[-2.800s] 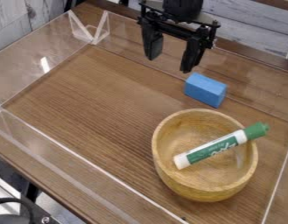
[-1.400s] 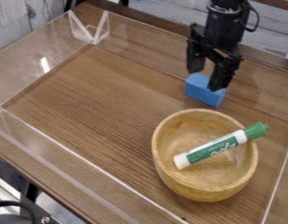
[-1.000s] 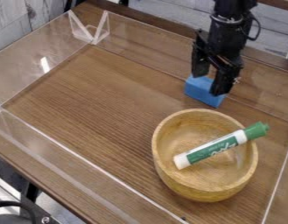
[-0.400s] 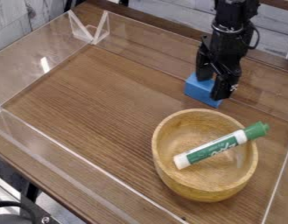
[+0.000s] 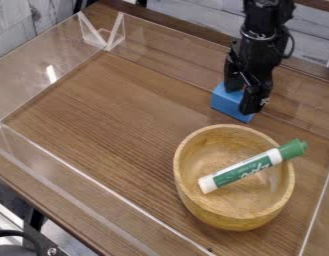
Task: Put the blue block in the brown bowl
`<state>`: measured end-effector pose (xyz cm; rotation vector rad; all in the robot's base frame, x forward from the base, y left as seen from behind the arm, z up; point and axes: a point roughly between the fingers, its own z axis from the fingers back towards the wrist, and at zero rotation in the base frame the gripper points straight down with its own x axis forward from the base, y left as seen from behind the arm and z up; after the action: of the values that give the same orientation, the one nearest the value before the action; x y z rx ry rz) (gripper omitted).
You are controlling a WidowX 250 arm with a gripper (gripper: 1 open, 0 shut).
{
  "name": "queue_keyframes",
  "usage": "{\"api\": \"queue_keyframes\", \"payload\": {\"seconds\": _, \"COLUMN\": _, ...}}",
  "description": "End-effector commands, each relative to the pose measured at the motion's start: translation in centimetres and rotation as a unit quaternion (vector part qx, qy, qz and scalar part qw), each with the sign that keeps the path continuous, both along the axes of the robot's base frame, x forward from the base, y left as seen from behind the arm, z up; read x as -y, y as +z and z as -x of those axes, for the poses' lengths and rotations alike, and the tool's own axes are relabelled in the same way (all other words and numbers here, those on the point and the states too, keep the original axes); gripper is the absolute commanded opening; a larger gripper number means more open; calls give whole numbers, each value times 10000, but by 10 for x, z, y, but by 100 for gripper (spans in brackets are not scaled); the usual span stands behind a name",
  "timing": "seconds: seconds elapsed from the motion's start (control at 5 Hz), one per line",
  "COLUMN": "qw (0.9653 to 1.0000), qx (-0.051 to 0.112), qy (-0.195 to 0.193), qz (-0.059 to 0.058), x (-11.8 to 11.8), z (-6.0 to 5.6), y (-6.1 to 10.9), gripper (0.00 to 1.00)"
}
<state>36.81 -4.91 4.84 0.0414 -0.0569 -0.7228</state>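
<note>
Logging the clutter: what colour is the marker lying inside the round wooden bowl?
Green and white marker, green cap, in the tan wooden bowl; camera view.

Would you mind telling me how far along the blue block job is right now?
Done: the open claw is lowered over the blue block, fingers either side. In hand: closing on it; the block sits on the table, not gripped. Left: lift and drop it into the brown bowl, which holds only a marker.

Blue block (image 5: pixel 228 101): right half hidden behind gripper (image 5: pixel 247 92). Arm: cropped at 12 o'clock edge. Surface (image 5: pixel 113 115): cropped at edges.
</note>
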Motion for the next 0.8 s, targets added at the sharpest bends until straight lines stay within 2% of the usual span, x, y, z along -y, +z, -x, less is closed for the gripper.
{"api": "queue_keyframes", "payload": {"seconds": 0.0, "qw": 9997, "qx": 189, "qy": -166, "qz": -8, "x": 4, "z": -3, "y": 5, "gripper": 100}}
{"api": "queue_keyframes", "payload": {"seconds": 0.6, "qw": 9990, "qx": 268, "qy": -348, "qz": 0, "x": 4, "z": 1, "y": -9, "gripper": 100}}
